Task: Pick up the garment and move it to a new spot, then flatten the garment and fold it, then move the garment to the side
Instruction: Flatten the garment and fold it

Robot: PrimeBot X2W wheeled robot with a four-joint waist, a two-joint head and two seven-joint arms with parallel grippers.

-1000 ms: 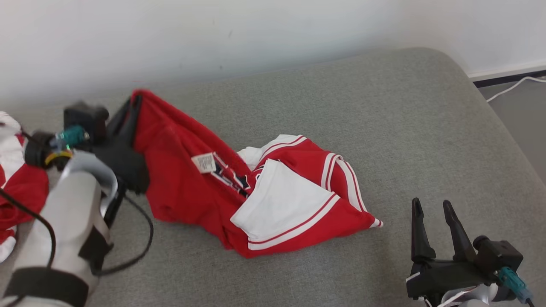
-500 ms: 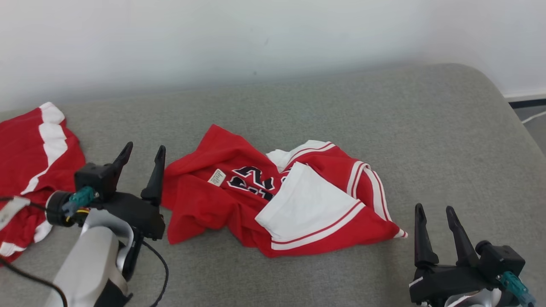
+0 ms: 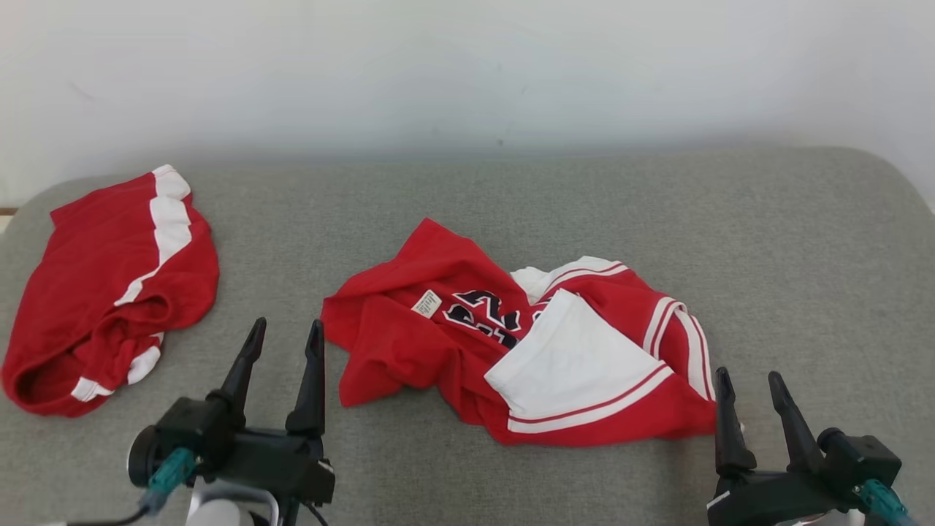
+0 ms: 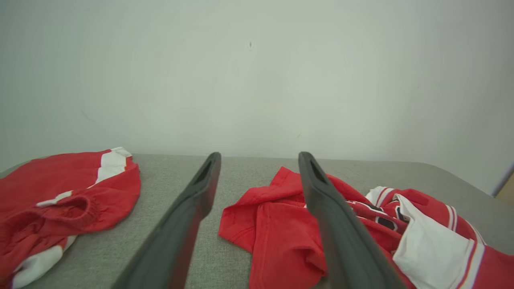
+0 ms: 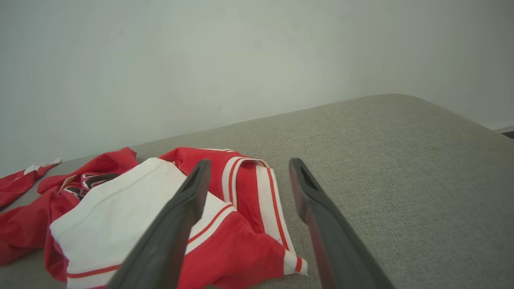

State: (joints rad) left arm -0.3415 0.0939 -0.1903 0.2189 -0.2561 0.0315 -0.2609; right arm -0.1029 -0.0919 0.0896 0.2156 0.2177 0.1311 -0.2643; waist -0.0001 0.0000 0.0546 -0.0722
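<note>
While the crumpled garment (image 3: 409, 351) stretches sideways across the middle of the cushion (image 3: 789, 241), its ends lie just beside the left gripper (image 3: 287, 325) and right gripper (image 3: 748, 376), both jaws spread and empty.

Garment (image 3: 409, 351): soft red and white cloth, matt, creased. Cushion (image 3: 657, 234): grey woven fabric, coarse, matt. Left gripper (image 3: 287, 322) fingers (image 4: 341, 241): dark, matt, smooth. Wall (image 3: 438, 73): smooth, matt.

Grey upholstered surface (image 3: 767, 241) (rounded corners) against a plain white wall (image 3: 438, 73).
</note>
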